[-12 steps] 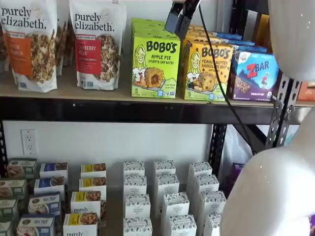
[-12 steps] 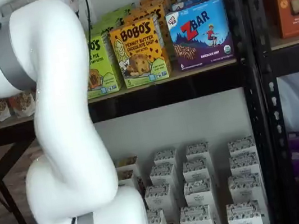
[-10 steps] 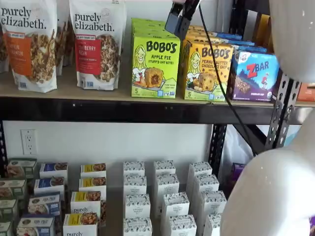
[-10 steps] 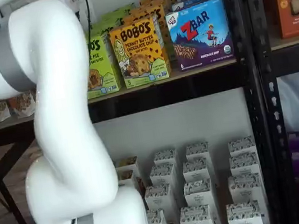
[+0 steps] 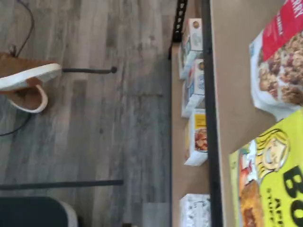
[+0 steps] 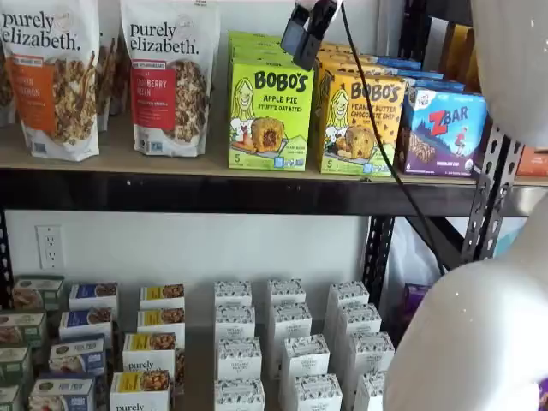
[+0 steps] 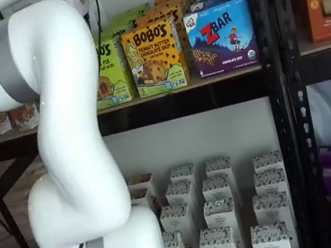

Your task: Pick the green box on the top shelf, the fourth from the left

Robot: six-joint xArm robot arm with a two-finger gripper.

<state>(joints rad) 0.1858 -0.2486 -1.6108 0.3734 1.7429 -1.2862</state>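
The green box [image 6: 270,116] stands upright at the front of the top shelf [image 6: 128,156], a lime carton reading "BOBO'S APPLE PIE", with more green cartons in a row behind it. In a shelf view my gripper [image 6: 299,47] hangs from the upper edge just above the box's top right corner, open, with nothing between its black fingers. My white arm hides the left part of the green box [image 7: 111,69] in a shelf view. The wrist view shows the green box [image 5: 270,179] close by on the tan top shelf [image 5: 232,71].
An orange-yellow Bobo's box [image 6: 360,124] and a blue ZBar box [image 6: 441,128] stand right of the green one, and granola bags [image 6: 169,77] stand to its left. Small white cartons [image 6: 282,342] fill the lower level. My arm [image 7: 68,145] rises in front of the shelves.
The gripper has shifted slightly left and down above the green box. The boxes have not moved.
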